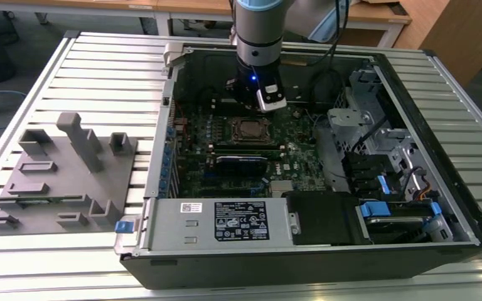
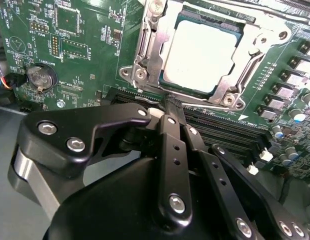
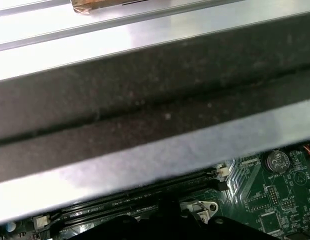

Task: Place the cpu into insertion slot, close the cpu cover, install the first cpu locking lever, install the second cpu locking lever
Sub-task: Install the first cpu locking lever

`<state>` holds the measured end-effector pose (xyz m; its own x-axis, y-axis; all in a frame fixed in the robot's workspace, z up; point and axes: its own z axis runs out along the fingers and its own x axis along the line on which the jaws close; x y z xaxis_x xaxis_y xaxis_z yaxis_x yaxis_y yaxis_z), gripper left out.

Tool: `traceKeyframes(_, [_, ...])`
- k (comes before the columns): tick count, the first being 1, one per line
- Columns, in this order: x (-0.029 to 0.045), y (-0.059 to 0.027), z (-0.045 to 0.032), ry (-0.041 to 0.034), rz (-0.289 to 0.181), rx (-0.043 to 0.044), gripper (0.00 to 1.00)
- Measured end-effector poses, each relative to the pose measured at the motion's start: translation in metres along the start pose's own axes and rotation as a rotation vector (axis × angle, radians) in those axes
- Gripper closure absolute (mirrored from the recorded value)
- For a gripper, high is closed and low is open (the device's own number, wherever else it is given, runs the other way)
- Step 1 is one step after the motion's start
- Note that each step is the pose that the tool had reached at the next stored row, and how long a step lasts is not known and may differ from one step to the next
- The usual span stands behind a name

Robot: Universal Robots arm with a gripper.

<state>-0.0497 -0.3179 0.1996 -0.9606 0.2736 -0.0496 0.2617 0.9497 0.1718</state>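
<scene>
Inside the open computer case, the upright arm's gripper, pressed together, hovers beside the cpu

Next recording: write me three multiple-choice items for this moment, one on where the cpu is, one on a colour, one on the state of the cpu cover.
1. Where is the cpu?
A. In the motherboard socket
B. On the grey tray
C. In the claw

2. What colour is the motherboard?
A. Blue
B. Green
C. Red

3. How does the cpu cover sit?
A. Raised upright
B. Removed
C. Down around the chip

Answers: 1 A, the second wrist view shows the chip in its socket. 2 B, the board is green in both wrist views. 3 C, the metal frame lies flat around the chip.
</scene>
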Motion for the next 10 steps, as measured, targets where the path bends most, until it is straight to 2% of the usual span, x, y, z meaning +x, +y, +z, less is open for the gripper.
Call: traceKeyframes(10, [0.0010, 0.0035, 0.0006, -0.0003, 0.002, -0.0002, 0.90])
